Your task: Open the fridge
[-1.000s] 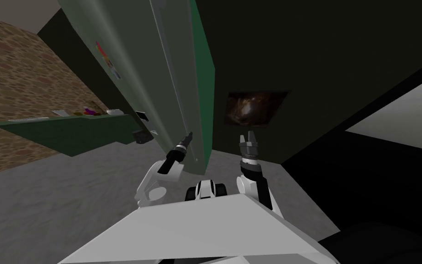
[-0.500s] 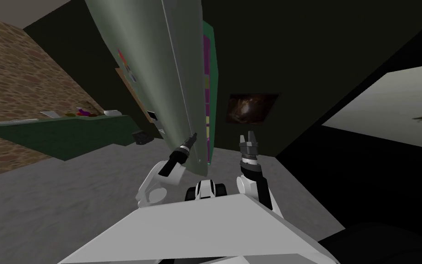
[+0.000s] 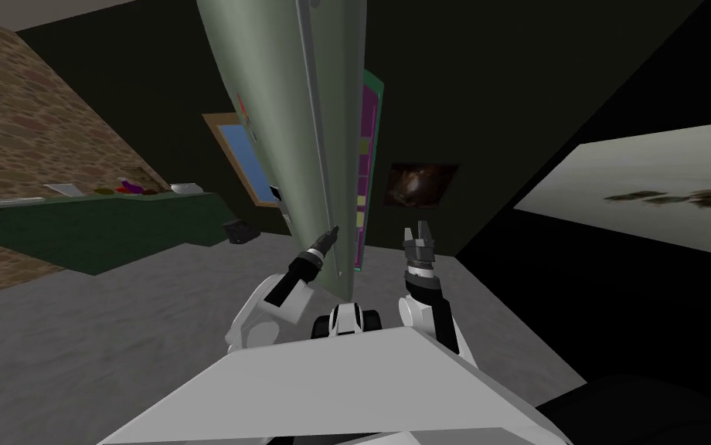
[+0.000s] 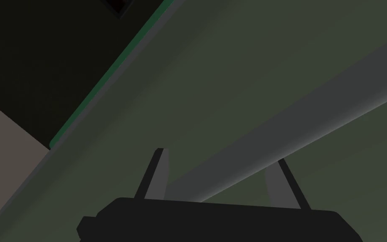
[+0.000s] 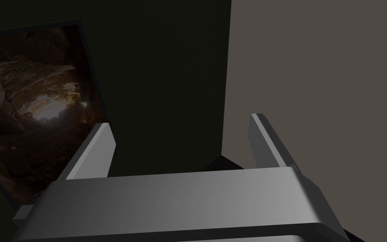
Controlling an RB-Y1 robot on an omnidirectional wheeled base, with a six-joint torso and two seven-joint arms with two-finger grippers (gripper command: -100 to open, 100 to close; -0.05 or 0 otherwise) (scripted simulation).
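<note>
One fridge stands just ahead, its single grey-green door swung out toward the robot, with one long pale handle running down the door's face. The door stands wider than half a second ago. The strip of magenta and yellow shelf edges inside the green cabinet, hidden a second ago, now shows more broadly. A blue panel in a tan frame has come into sight behind the door as the head camera turns as well. The handle lies between the two fingers of the left gripper, which press its sides close to the dark body, clamping the bar low on the door. The right gripper is raised just right of the fridge and apart from it, its two fingers spread wide with nothing between them. One dark picture hangs on the wall beyond it. One green counter carrying several small items stands off to the left on the grey floor.
</note>
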